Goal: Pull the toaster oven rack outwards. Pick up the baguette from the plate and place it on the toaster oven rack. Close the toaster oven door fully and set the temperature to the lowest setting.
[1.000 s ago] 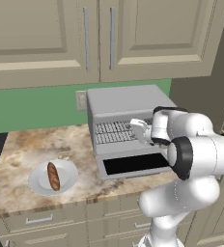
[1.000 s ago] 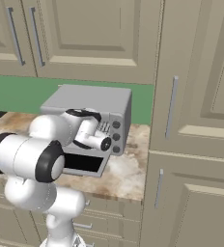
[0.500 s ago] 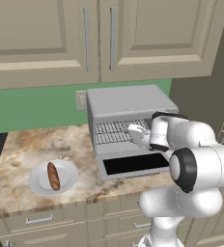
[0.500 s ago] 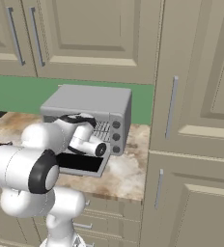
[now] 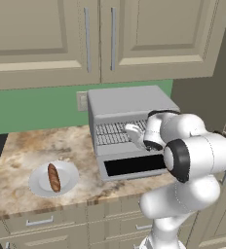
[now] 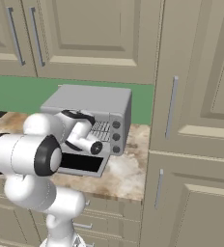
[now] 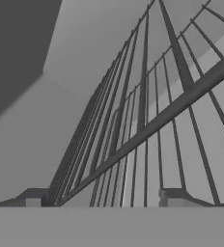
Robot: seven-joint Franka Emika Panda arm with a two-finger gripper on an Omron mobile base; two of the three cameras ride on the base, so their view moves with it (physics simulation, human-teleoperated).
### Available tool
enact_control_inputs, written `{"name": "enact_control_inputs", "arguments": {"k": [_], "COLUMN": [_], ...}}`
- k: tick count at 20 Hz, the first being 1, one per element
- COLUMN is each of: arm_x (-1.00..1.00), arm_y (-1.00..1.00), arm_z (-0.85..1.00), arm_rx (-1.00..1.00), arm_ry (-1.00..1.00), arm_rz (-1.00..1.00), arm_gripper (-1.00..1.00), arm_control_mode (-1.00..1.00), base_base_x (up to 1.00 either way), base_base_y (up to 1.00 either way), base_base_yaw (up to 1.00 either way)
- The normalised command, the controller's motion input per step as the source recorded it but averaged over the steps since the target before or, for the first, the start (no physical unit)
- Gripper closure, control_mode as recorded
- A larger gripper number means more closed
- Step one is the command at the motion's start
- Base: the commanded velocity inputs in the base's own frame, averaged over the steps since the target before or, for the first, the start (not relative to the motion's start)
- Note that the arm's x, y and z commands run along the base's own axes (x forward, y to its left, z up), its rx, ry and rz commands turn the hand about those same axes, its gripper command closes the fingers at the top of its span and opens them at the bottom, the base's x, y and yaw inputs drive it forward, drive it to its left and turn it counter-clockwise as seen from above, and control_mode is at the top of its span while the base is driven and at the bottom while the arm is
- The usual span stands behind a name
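- Oven [image 5: 129, 104]: boxy light-grey, on the counter against the green wall, three dark knobs [image 6: 116, 137] down its right front.
- Door [image 5: 134, 166]: dropped open, black glass facing up.
- Rack [image 5: 112, 132]: silver wire grid in the opening.
- Baguette [image 5: 53, 177]: brown, lying on the plate.
- Plate [image 5: 39, 184]: round, white-grey, left of the oven.

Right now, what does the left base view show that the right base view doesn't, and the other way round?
Left base view: the baguette lying on the plate, left of the oven. Right base view: the three dark knobs and a tall cabinet door. Both: the toaster oven with its toaster oven door down, and the hand at the toaster oven rack.
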Motion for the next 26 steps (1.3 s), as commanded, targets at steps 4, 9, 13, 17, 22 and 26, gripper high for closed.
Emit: {"name": "enact_control_inputs", "arguments": {"k": [4,9,13,17,22,26], "arm_x": [0.17,0.10,0.23,0.38,0.31,0.12], "arm_y": [0.02,0.06,0.05,0.05,0.05,0.03], "arm_z": [-0.19,-0.05,0.00,0.00,-0.05,-0.27], "arm_rx": [0.00,0.00,0.00,-0.01,-0.02,-0.02], "arm_ry": [0.00,0.00,0.00,0.00,0.00,0.00], "arm_rz": [-0.08,-0.07,-0.07,-0.05,-0.04,-0.02], "arm_gripper": [-1.00,-1.00,-1.00,-1.00,-1.00,-1.00], "arm_control_mode": [-1.00,-1.00,-1.00,-1.00,-1.00,-1.00], "base_base_x": [0.00,0.00,0.00,0.00,0.00,0.00], "base_base_y": [0.00,0.00,0.00,0.00,0.00,0.00], "base_base_yaw": [0.00,0.00,0.00,0.00,0.00,0.00]}}
